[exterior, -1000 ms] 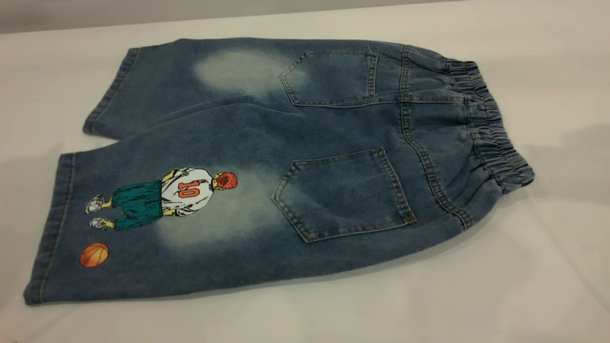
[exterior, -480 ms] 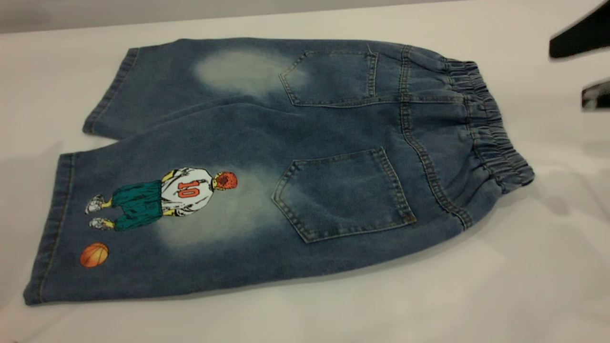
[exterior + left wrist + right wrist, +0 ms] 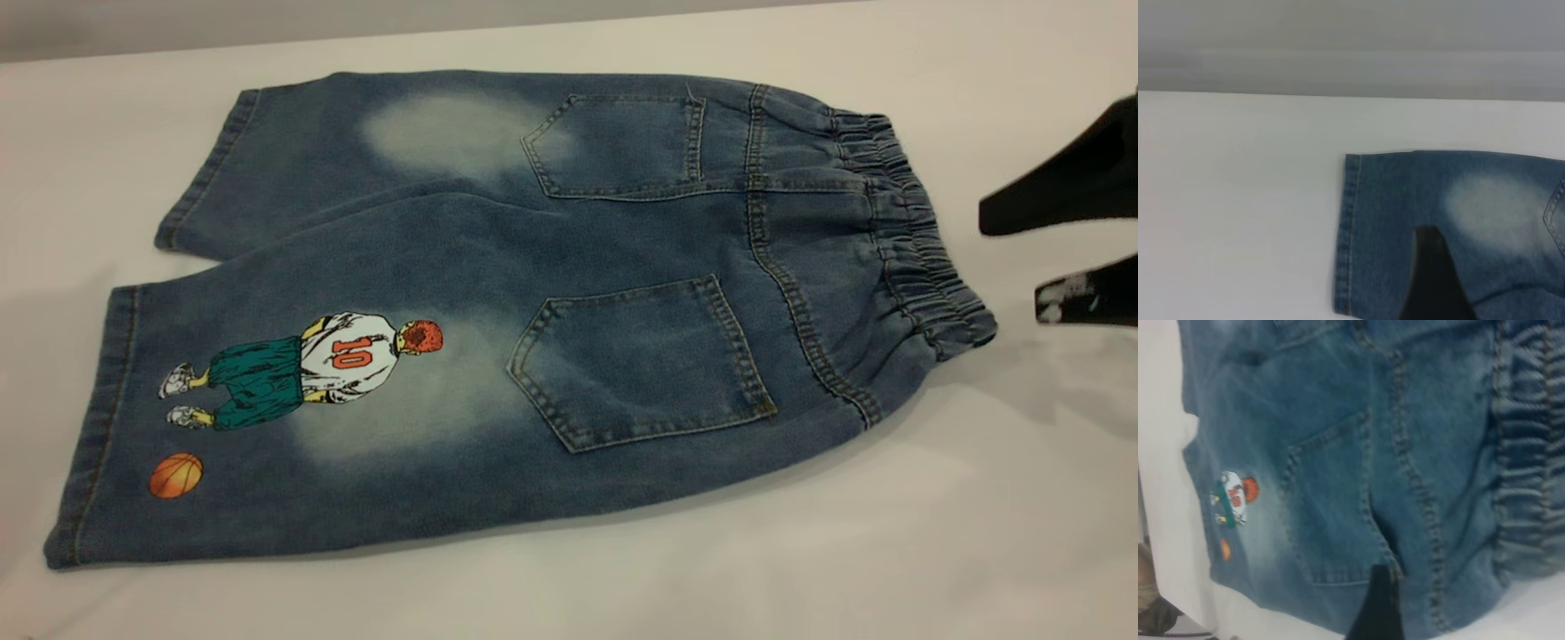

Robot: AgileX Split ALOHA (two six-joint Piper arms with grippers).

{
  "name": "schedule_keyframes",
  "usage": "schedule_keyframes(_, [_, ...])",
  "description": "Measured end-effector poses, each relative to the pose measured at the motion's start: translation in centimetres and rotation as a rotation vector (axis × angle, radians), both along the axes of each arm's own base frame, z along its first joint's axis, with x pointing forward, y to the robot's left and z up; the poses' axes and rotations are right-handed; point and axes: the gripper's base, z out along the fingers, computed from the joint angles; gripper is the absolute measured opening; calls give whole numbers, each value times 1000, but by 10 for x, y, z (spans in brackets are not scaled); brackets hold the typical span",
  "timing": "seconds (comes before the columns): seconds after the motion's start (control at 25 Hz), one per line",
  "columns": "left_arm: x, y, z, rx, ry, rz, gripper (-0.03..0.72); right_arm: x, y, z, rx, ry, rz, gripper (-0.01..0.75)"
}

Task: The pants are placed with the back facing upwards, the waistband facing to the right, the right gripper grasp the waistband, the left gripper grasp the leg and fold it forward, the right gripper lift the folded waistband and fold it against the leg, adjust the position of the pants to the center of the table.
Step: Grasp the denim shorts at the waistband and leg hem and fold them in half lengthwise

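Tabletop (image 3: 622, 587), pale and plain, is being occupied across most of the exterior view by the pants (image 3: 533, 267), which are being shown flat, back upward and unfolded. Their long axis is being run left to right, hems to the left and waistband (image 3: 916, 231) to the right.

Leg (image 3: 293, 418), the printed one with the number 10 player and orange ball, is being presented on the near side; the plain leg (image 3: 356, 142) is lying beyond it. Two back pockets are being shown between the legs and the band.

Right gripper (image 3: 1062, 258) is being seen at the right edge, its two dark fingers held apart with nothing between them, just beside the waistband and not touching it. The band lies to the left of the fingers, so this arm is being judged the nearer for the first grasp.

Left gripper (image 3: 1435, 280) is being glimpsed only in its wrist view, as one dark finger over the plain leg's hem; whether it is open cannot be told, and it is probably hovering rather than touching.
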Motion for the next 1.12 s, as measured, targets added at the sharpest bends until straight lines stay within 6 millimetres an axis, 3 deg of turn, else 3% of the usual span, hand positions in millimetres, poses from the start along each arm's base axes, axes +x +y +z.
schedule_keyframes(0.6, [0,0,0,-1,0,0,419,-2,3,-39,55,43,-53,583])
schedule_keyframes(1.12, [0,0,0,-1,-1,1,419,2,6,-46,123,57,-139,583])
